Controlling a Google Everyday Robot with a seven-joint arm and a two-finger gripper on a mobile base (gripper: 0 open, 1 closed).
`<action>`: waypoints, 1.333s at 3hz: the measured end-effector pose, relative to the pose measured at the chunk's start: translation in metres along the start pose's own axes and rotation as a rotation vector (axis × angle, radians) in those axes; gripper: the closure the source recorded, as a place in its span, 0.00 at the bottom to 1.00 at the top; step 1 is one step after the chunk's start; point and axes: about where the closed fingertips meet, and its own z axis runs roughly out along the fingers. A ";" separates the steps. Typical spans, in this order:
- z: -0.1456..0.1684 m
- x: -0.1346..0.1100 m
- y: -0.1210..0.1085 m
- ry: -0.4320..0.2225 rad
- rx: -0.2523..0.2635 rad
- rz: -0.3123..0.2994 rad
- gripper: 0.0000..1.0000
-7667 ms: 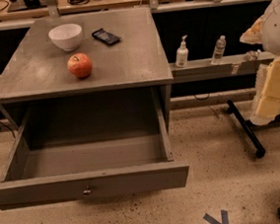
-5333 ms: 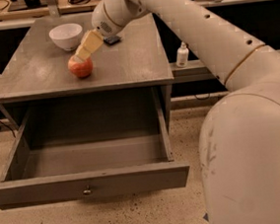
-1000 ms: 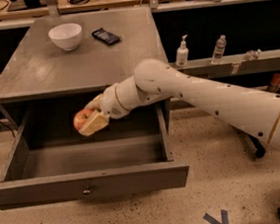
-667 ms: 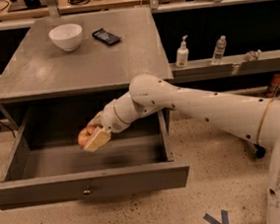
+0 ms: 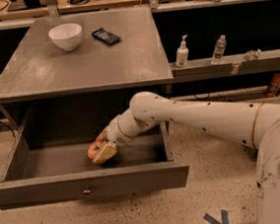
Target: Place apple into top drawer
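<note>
The top drawer point(image 5: 87, 185) is pulled wide open below the grey table; its flat front panel has a small round knob at centre. My gripper point(image 5: 102, 150) is low inside the drawer, opening around the red-orange apple point(image 5: 95, 149), which is at or just above the drawer floor. My white arm reaches in from the right over the drawer's right side.
On the grey table top point(image 5: 125, 61) stand a white bowl point(image 5: 66, 36) and a dark flat phone-like object point(image 5: 106, 36). To the right, a low shelf holds a pump bottle point(image 5: 182, 53) and a water bottle point(image 5: 218, 50). Blue tape marks the floor point(image 5: 217, 220).
The gripper has carried the apple from the table top down into the open drawer and, over the last second, lowered it further toward the drawer floor.
</note>
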 end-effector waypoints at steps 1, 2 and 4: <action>0.002 0.016 -0.003 -0.013 0.060 0.057 0.38; 0.002 0.015 -0.003 -0.013 0.058 0.057 0.07; -0.009 0.000 0.005 -0.056 0.059 0.019 0.00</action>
